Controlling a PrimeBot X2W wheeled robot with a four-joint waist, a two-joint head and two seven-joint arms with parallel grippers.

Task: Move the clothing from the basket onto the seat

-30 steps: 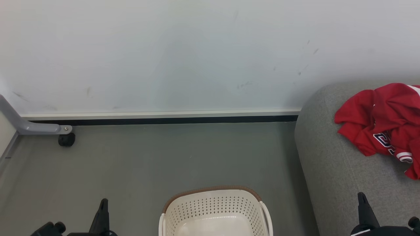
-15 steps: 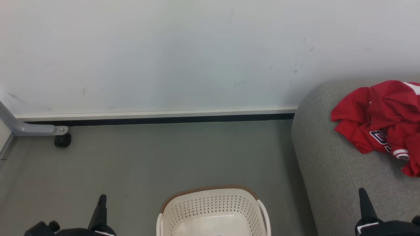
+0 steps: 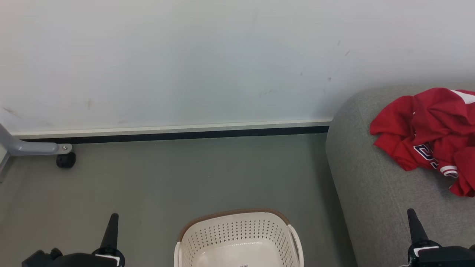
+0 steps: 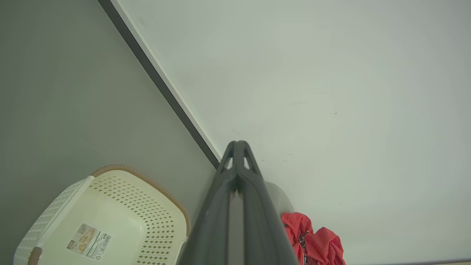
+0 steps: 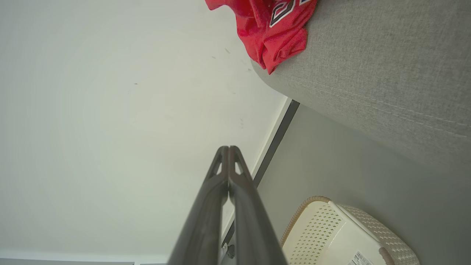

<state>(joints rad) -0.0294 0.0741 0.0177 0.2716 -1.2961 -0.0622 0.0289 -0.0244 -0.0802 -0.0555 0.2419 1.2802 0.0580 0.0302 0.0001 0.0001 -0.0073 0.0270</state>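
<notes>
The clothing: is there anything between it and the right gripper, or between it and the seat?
Nothing visible. The clothing already lies on the seat; only bare seat fabric separates it from the shut right gripper. The basket shows no clothing inside.

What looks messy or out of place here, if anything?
Nothing is spilled or broken. The red sports clothing lies crumpled in a heap on the grey fabric sofa seat, not folded. The cream perforated plastic basket stands upright on the floor. The white wall has a few faint scuffs.
</notes>
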